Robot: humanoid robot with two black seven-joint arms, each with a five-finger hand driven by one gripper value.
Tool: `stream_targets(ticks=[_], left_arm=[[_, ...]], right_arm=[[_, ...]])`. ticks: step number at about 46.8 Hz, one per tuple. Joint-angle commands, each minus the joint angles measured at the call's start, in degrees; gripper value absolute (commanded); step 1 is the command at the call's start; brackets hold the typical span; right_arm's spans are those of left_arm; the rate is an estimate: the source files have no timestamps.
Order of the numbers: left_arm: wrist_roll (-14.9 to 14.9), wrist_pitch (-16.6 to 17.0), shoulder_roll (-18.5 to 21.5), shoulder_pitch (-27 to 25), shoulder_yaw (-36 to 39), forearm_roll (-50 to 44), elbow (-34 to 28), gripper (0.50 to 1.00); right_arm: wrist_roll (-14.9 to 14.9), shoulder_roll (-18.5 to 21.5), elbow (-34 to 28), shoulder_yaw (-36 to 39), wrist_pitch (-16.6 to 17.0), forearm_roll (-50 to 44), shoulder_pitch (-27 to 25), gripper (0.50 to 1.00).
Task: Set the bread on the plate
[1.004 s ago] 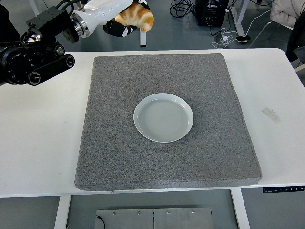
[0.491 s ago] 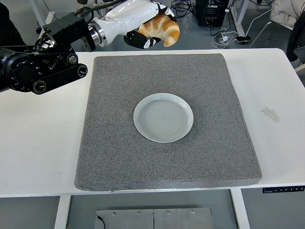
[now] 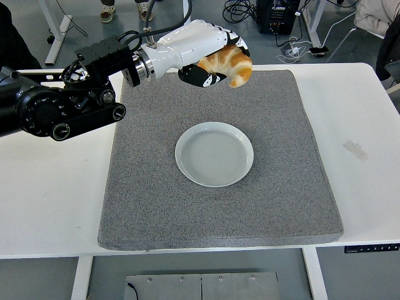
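Observation:
A golden croissant [image 3: 230, 64], the bread, hangs in the air over the far part of the grey mat. My left hand [image 3: 209, 55], white with black fingertips, is shut on it from the left. The hand sits up and slightly right of the plate's centre, well above the surface. A round pale blue-white plate [image 3: 214, 154] lies bare in the middle of the grey mat [image 3: 150, 187]. My black left arm [image 3: 59, 109] reaches in from the left edge. The right arm does not show.
The mat covers most of the white table [image 3: 362, 187]. A small strip of clear tape [image 3: 355, 150] lies on the table to the right. Cables and a black box [image 3: 278, 15] sit on the floor beyond the far edge.
My left hand has carried the croissant rightward and toward me, from beyond the table's far edge to above the mat's far part, closer to the plate.

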Motion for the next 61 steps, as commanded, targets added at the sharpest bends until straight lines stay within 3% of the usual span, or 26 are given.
stream_targets(ticks=[1, 25, 41, 61], left_arm=[[-0.17, 0.08, 0.01, 0.75, 0.09, 0.85, -0.32, 0.500], [-0.61, 0.69, -0.95, 5.50, 0.44, 5.51, -0.23, 0.500], [-0.44, 6.41, -3.33, 7.52, 7.03, 5.51, 1.18, 0.500], [-0.70, 7.73, -4.64, 10.59, 8.96, 5.51, 4.95, 0.500]], right_arm=[[0.00, 0.00, 0.00, 0.00, 0.00, 0.00, 0.08, 1.000], [0.00, 0.00, 0.00, 0.00, 0.00, 0.00, 0.00, 1.000], [0.00, 0.00, 0.00, 0.00, 0.00, 0.00, 0.00, 1.000], [0.00, 0.00, 0.00, 0.00, 0.00, 0.00, 0.00, 1.000]])
